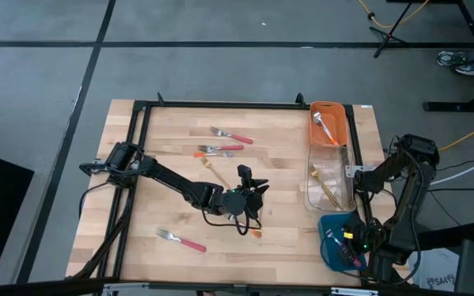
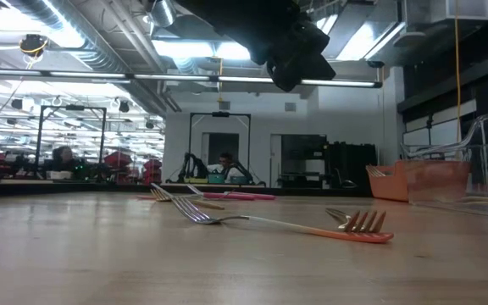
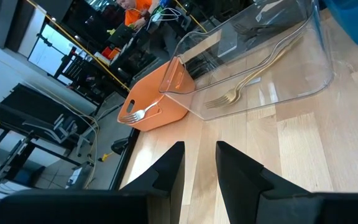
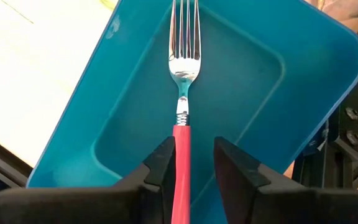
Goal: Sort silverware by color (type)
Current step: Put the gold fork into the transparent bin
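Observation:
Several forks lie flat on the wood. Two pink-handled ones [image 1: 230, 136] [image 1: 220, 150] and a thin gold one [image 1: 214, 171] are near the middle, and another pink-handled one [image 1: 181, 240] is by the near edge. An orange-handled fork [image 2: 312, 229] lies below my left gripper [image 1: 249, 185]. That gripper hovers open above the table's middle with nothing between its fingers [image 3: 199, 168]. My right gripper [image 4: 191, 168] is open over the blue bin [image 4: 278, 81]. A red-handled fork [image 4: 182, 143] lies in the bin, its handle running between the fingers. My right gripper has the fork's red handle [image 4: 182, 162] lying along the gap between its fingers, close against one finger [image 4: 160, 165]. The gap is wider than the handle. The fork's silver head [image 4: 184, 62] points away over the bin floor. Whether a finger touches the handle, I cannot tell.
The orange bin [image 1: 327, 123] with a silver fork [image 3: 135, 114], the clear bin [image 1: 329, 185] with a gold fork [image 3: 241, 87], and the blue bin [image 1: 340, 242] stand in a row along the table's right side. A black frame borders the table. Bare wood lies left of centre.

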`<state>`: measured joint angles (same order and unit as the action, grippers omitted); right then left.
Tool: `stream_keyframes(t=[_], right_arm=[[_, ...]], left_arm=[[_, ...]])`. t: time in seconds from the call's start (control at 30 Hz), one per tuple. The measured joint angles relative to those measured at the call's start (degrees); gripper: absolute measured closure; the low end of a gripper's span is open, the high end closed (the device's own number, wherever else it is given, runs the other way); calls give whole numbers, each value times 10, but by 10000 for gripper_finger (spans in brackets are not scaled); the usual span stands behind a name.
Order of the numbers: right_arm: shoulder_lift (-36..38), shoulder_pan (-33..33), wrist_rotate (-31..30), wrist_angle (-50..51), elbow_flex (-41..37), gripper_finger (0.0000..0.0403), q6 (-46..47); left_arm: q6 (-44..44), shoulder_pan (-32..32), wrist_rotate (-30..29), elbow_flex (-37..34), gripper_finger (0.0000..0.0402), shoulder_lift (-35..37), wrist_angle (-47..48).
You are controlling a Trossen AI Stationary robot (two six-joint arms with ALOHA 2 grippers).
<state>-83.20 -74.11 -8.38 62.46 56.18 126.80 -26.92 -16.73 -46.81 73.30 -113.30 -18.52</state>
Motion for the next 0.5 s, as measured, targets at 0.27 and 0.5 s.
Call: stream_keyframes(t=[0.27, 0.5], right_arm=[[0, 0, 0, 0, 0, 306, 0], [1, 0, 7, 1, 0, 306, 0]], left_arm=[[-2, 0, 0, 0, 317, 0, 0], [-2, 1, 0, 0, 317, 0, 0]])
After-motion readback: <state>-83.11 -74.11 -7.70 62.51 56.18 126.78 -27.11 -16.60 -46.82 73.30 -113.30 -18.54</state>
